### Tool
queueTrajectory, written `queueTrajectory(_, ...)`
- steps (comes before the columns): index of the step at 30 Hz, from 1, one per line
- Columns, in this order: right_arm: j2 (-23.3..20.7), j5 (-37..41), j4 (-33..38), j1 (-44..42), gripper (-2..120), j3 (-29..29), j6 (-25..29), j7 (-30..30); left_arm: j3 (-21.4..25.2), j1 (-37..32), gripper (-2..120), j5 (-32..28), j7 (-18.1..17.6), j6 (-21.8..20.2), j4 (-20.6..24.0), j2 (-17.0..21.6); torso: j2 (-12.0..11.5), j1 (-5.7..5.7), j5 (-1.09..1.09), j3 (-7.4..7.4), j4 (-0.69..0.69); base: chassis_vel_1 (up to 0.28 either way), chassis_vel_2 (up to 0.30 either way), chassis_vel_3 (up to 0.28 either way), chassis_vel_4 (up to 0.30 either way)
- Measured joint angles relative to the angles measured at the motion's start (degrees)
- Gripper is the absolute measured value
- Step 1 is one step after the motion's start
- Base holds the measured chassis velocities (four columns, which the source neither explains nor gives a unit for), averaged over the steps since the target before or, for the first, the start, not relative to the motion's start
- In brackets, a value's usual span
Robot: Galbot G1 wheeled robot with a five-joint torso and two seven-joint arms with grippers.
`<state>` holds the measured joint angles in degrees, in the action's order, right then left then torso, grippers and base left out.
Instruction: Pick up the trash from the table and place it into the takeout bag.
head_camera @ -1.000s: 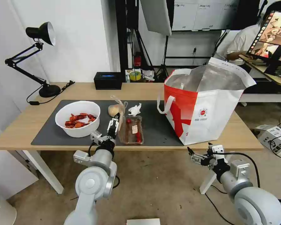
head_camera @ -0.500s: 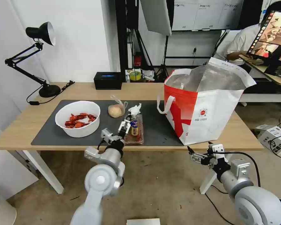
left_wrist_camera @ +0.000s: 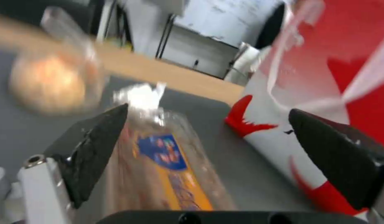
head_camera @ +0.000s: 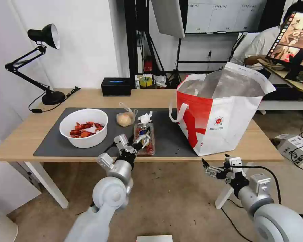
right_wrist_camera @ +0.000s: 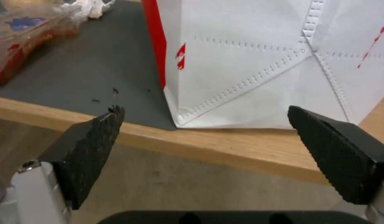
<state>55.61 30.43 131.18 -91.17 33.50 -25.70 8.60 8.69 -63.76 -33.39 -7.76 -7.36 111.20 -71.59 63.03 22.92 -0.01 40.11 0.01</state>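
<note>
Tray: clear hinged tray (head_camera: 144, 138) lies near the mat's near edge, middle of the bench, scraps inside and a blue-and-orange label (left_wrist_camera: 169, 158) on the closed lid; not yet lifted.
Left gripper: left gripper (head_camera: 142, 140) is right over the tray's near end, jaws spread wide, one finger (left_wrist_camera: 96, 146) to either side of the tray in the wrist view; nothing pinched yet.
Tissue: crumpled tissue (head_camera: 145, 117) sits just beyond the tray's far end, on the mat.
Bun: bagged bun (head_camera: 125, 118) rests left of the tissue, untouched.
Bowl: white bowl (head_camera: 83, 127) of red shells stands further left on the mat.
Bag: takeout bag (head_camera: 222, 114) stands upright at the right, mouth open, foil lining showing; no trash seen inside from here.
Right gripper: right gripper (head_camera: 209, 168) hovers just off the bench's near edge by the bag's near corner, jaws spread, empty.
Bench: light-wood bench (head_camera: 91, 97) with dark mat (head_camera: 50, 141) carries all four pieces.
Progress: by the look of it, nothing bagged so far; the tray looks to be the first pick, with tissue, bun and bowl left.
</note>
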Motion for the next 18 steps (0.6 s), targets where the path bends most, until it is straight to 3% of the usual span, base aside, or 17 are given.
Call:
queueTrajectory(2,-0.2,0.8,0.1,0.0,100,0.0,0.0,0.1,-0.6,1.9,92,6.8,3.4,1.4,-1.9,2.1,0.0,0.0,0.0,0.0,-0.01,0.0,0.0,0.0,0.0)
queueTrajectory(6,-0.6,3.8,0.2,0.4,100,-0.1,0.0,0.5,-1.1,3.7,82,12.0,7.0,3.0,-3.8,4.3,0.0,0.0,0.0,0.0,-0.01,0.0,0.0,0.0,0.0)
queueTrajectory(11,-1.0,7.0,0.1,1.6,100,-0.4,-0.2,1.3,-0.8,4.0,68,11.7,12.2,4.1,-4.6,6.2,0.0,0.0,0.0,0.0,-0.01,0.0,0.0,0.0,0.0)
queueTrajectory(14,-1.1,7.3,-0.5,2.4,100,-1.0,-0.3,1.6,0.6,3.7,53,11.5,18.8,5.1,-5.5,7.9,0.0,0.0,0.0,0.0,0.0,0.0,0.0,0.0,0.0)
queueTrajectory(15,-1.1,7.3,-0.5,2.4,100,-1.0,-0.3,1.6,0.6,3.7,53,11.5,18.8,5.1,-5.5,7.9,0.0,0.0,0.0,0.0,0.0,0.0,0.0,0.0,0.0)
queueTrajectory(18,-0.7,7.3,-0.7,2.6,100,-1.6,-0.4,1.6,2.2,3.5,38,13.9,24.7,6.2,-6.5,9.5,0.0,0.0,0.0,0.0,0.0,0.0,0.0,0.0,0.0)
